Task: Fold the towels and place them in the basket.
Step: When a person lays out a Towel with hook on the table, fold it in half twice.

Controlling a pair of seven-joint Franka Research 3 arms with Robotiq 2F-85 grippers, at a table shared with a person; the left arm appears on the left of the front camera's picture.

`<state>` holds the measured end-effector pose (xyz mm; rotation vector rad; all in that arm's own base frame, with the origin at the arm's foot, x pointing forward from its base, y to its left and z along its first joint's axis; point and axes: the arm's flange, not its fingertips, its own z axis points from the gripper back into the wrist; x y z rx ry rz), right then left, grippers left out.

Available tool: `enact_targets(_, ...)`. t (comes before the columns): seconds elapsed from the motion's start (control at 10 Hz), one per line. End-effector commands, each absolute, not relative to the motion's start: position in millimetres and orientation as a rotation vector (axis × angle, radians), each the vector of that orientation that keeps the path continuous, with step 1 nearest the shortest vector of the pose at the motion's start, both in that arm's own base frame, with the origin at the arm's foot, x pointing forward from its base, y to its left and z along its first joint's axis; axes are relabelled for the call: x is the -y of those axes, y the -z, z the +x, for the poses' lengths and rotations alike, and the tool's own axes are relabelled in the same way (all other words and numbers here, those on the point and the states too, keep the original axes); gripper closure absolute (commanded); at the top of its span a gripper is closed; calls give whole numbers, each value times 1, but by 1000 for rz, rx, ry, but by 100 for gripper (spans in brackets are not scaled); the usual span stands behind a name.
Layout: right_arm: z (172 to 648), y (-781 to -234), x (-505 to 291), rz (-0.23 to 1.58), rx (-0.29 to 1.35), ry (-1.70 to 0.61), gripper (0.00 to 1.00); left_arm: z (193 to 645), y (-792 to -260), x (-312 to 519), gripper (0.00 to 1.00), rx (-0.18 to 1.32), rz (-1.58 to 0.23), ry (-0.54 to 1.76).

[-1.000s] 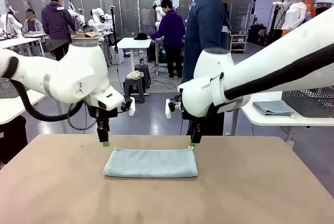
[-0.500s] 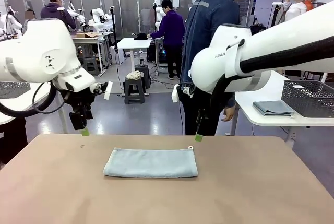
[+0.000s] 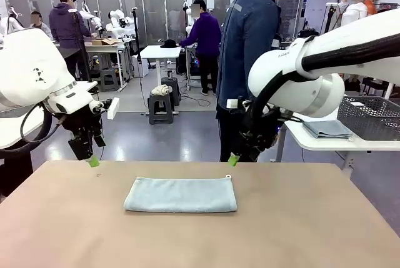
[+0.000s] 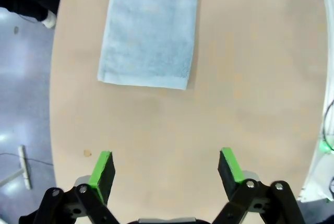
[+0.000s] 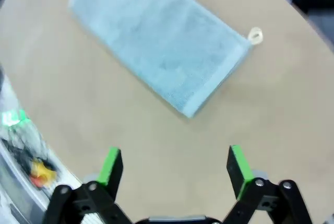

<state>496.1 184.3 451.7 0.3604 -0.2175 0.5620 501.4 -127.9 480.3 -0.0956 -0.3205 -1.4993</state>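
A pale blue-grey towel (image 3: 180, 194) lies folded into a long strip on the tan table (image 3: 300, 230), its small corner loop at the far right. It also appears in the left wrist view as towel (image 4: 151, 31) and in the right wrist view as towel (image 5: 162, 38). My left gripper (image 3: 92, 160) hovers open above the table's far left edge, apart from the cloth. My right gripper (image 3: 233, 158) hangs open just beyond the towel's far right corner. Both pairs of fingers, left gripper (image 4: 166, 169) and right gripper (image 5: 175, 166), hold nothing. The dark mesh basket (image 3: 370, 117) stands on a side table at right.
A person in a dark blue jacket (image 3: 250, 43) stands at the table's far side. A second folded grey cloth (image 3: 327, 129) lies on the white side table (image 3: 325, 143) beside the basket. Other people and tables are farther back.
Both grippers have lifted off the towel's far corners and drawn apart, the left one swinging out to the left, the right one rising and moving right. The towel stays folded in place.
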Motion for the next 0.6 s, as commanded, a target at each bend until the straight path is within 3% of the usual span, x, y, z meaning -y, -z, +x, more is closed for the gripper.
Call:
enact_targets(0.0,481,-441,-174,494,269,-199,0,496,-479,121,0,384,-117,1528)
enact_targets(0.2,475,-424,-164,610,271,-60,0,499,-478,116,0,395,-125,1528)
enact_targets(0.4,470,-410,-161,677,257,-83,0,502,-479,115,0,390,-118,1508)
enact_targets(0.5,482,-422,-159,592,208,-75,0,502,-482,121,0,354,-116,1512)
